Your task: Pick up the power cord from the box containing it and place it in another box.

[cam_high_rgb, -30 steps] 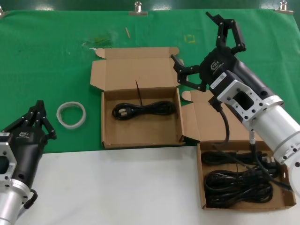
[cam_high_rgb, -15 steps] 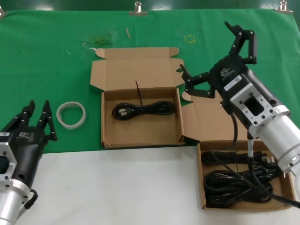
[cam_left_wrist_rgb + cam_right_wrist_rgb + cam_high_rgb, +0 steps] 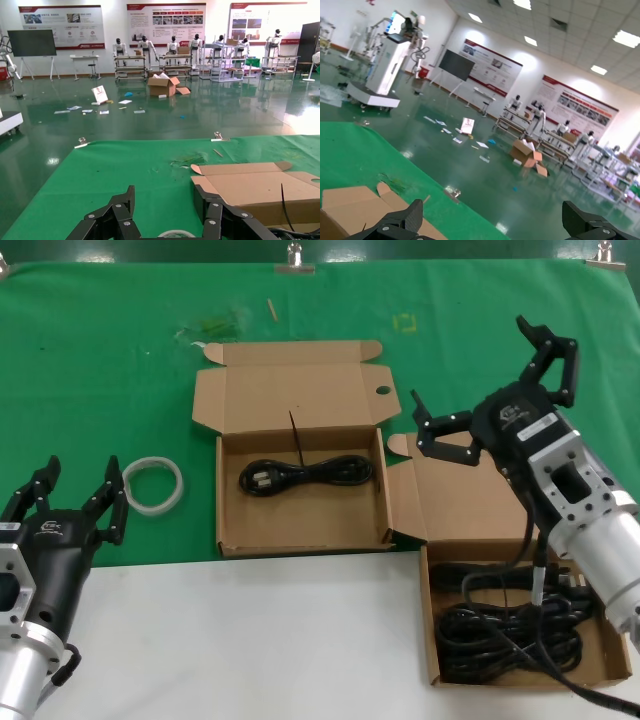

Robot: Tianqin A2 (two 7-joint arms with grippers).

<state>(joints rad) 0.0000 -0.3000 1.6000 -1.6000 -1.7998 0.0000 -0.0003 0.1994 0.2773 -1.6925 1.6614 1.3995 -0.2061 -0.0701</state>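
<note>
Our right gripper (image 3: 497,384) hangs wide open above the right box's lid; the power cord (image 3: 308,475) lies in the middle box. Our left gripper (image 3: 76,502) is spread too; its logo seems too small to read

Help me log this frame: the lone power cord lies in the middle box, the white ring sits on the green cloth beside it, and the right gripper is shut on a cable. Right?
Not quite. In the head view the right gripper is open and empty above the right box's lid. The power cord lies in the middle box; the white ring sits beside it.

No legible text, labels or numbers anywhere.
</note>
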